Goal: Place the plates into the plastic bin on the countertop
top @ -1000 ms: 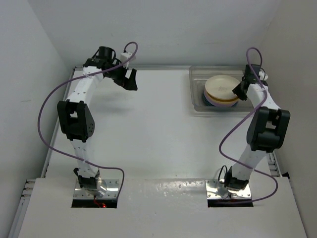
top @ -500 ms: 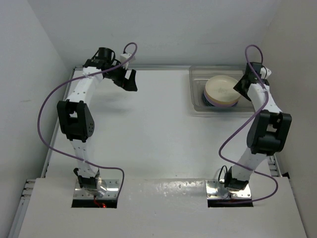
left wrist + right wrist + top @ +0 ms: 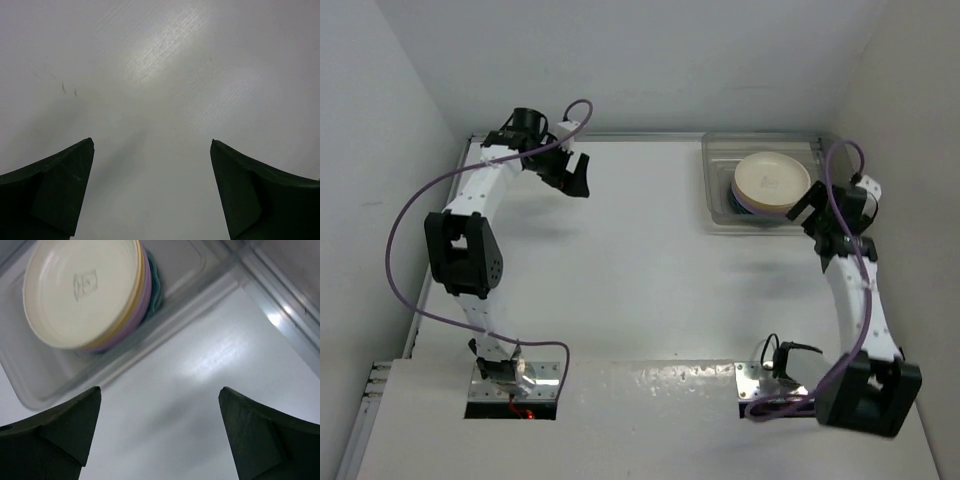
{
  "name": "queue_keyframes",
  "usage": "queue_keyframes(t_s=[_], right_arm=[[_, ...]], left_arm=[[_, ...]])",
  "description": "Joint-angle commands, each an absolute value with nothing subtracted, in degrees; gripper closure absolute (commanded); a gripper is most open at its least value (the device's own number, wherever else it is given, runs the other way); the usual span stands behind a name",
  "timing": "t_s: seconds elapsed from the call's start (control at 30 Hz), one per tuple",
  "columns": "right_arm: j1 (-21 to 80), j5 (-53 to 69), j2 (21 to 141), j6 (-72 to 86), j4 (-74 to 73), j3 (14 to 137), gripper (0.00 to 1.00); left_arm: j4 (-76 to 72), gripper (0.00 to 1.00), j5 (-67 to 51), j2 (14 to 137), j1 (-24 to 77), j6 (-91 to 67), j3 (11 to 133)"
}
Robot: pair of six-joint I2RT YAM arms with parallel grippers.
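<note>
A stack of small round plastic plates, cream on top with yellow-orange, lavender and teal edges showing below, sits inside the clear shallow rectangular plastic bin. The bin stands at the far right of the plain white desk. No plate lies loose on the desk, so the task looks all but done, and the step in hand is probably moving the arms away.

To do that well, the right gripper, which hovers just on the near side of the bin, should draw toward the near edge without clipping the flared rim or nudging the stack. Its jaws are spread wide, holding and touching nothing. The left gripper hangs over the desk at the far left, its jaws likewise wide apart and empty.
</note>
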State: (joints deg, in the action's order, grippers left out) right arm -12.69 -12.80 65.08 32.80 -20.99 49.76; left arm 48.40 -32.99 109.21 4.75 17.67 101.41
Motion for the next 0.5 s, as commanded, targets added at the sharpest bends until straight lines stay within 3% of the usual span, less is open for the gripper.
queue_keyframes(t_s=[0.0,0.17,0.47], right_arm=[[-13.01,-6.95,55.68,34.01,-20.2,41.32,0.01],[-12.66,-0.18,40.63,39.81,-23.46,25.97,0.01],[-12.04,-0.18,28.65,43.85,-29.26,17.67,0.01]], left_arm=[[47.64,0.0,-31.38,103.02,3.69,19.07,96.87],[46.5,0.0,-29.53,95.37,3.69,21.44,82.29],[41.58,0.0,-24.09,83.16,1.85,25.31,59.25]])
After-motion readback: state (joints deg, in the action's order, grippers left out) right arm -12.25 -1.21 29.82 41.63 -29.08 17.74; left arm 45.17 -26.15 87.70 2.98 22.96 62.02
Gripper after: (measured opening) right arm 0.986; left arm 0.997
